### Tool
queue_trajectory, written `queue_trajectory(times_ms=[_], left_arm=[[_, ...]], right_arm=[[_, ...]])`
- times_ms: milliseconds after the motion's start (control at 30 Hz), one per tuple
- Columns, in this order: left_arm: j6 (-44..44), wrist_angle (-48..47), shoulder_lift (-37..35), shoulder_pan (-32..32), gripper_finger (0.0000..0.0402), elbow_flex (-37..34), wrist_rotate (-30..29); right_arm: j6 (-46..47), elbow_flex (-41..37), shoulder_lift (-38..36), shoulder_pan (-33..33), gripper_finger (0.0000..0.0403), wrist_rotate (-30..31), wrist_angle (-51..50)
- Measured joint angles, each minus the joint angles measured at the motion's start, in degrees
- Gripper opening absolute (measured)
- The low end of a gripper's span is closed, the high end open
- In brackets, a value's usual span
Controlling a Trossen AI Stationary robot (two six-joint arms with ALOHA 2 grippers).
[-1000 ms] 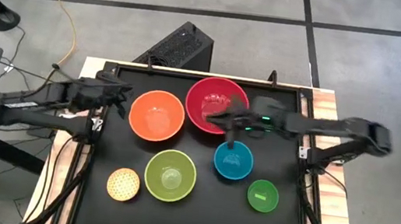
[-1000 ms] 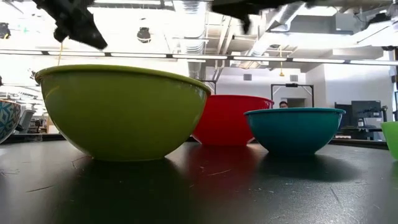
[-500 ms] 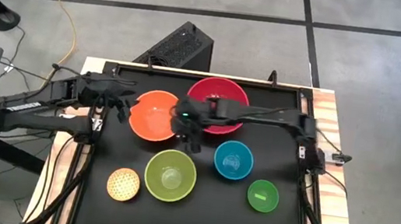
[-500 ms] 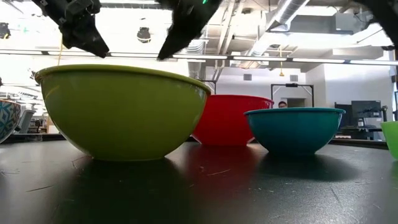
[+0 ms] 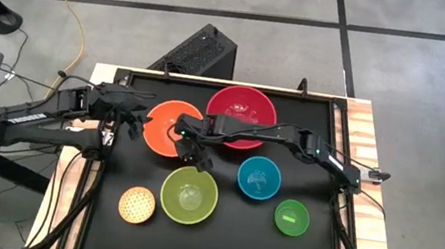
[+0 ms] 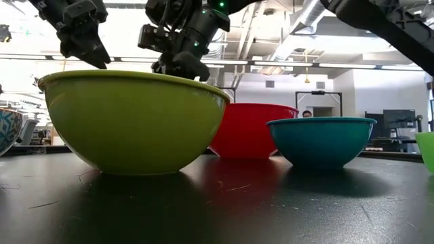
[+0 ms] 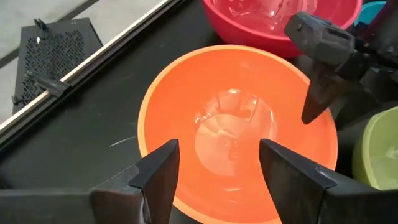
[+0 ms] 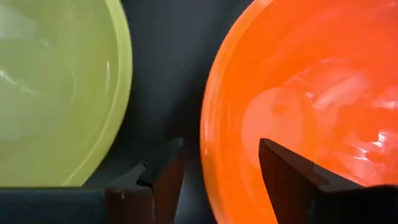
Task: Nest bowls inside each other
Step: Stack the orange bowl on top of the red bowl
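Observation:
Six bowls stand on their bases on the black table: red (image 5: 241, 114) at the far middle, orange (image 5: 171, 128) to its left, lime-green (image 5: 189, 194), blue (image 5: 259, 179), small bright green (image 5: 291, 217) and small speckled pale-yellow (image 5: 137, 205) along the near side. My left gripper (image 5: 138, 120) hovers open at the orange bowl's left rim (image 7: 144, 124), pointing down at a slant. My right gripper (image 5: 191, 151) is open above the orange bowl's near right rim (image 8: 208, 149), which shows between its fingers, with the lime-green bowl (image 8: 56, 93) close beside. I see no touch.
A raised black frame (image 5: 125, 72) borders the table. A dark ventilated box (image 5: 199, 51) lies on the floor beyond the far edge. The gap between the orange and lime-green bowls (image 8: 165, 74) is narrow. Bare table lies in front of the near bowls (image 6: 237, 203).
My right gripper has swept from above the red and blue bowls toward the table's left edge and down, rolling and tipping downward, and now hangs over the orange bowl's near right rim. My left gripper has stayed by the orange bowl's left rim. No bowl has moved.

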Motion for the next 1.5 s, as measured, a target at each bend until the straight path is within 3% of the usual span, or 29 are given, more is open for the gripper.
queue_trajectory(times_ms=[267,367,533,600,767,1000,1100,1233,1500], left_arm=[[-1.15,0.03,-0.02,0.00,0.0210,0.00,-0.51],[-1.15,0.03,-0.02,0.00,0.0210,0.00,-0.51],[-1.15,-0.05,-0.02,-0.02,0.0210,0.00,-1.56],[-1.26,-0.13,-0.03,-0.02,0.0210,0.00,-2.34],[-1.96,-1.08,-1.26,0.00,0.0210,-0.02,-8.11],[-2.70,1.69,-8.10,0.00,0.0210,-0.02,-18.82],[-2.45,4.87,-12.18,0.00,0.0210,-0.02,-22.42],[-0.15,9.74,-16.57,0.00,0.0210,0.00,-23.63],[-1.61,9.48,-18.18,0.00,0.0210,-1.14,-22.06]], right_arm=[[-3.84,-0.76,2.56,0.45,0.0199,1.63,2.32],[-6.46,-0.85,3.71,1.00,0.0154,4.80,2.35],[-12.73,-0.87,3.85,2.34,0.0038,8.33,4.40],[-17.48,-0.87,3.85,2.84,0.0017,8.75,6.31],[-22.93,0.67,3.85,3.67,0.0023,8.42,9.67],[-15.23,3.63,3.76,-0.19,0.0017,8.87,13.45],[-14.00,5.52,3.76,-2.66,0.0017,14.13,13.82],[-10.54,6.60,2.79,-5.58,0.0017,20.56,13.36],[7.33,6.69,-7.90,-11.07,0.0017,19.31,-5.53]])
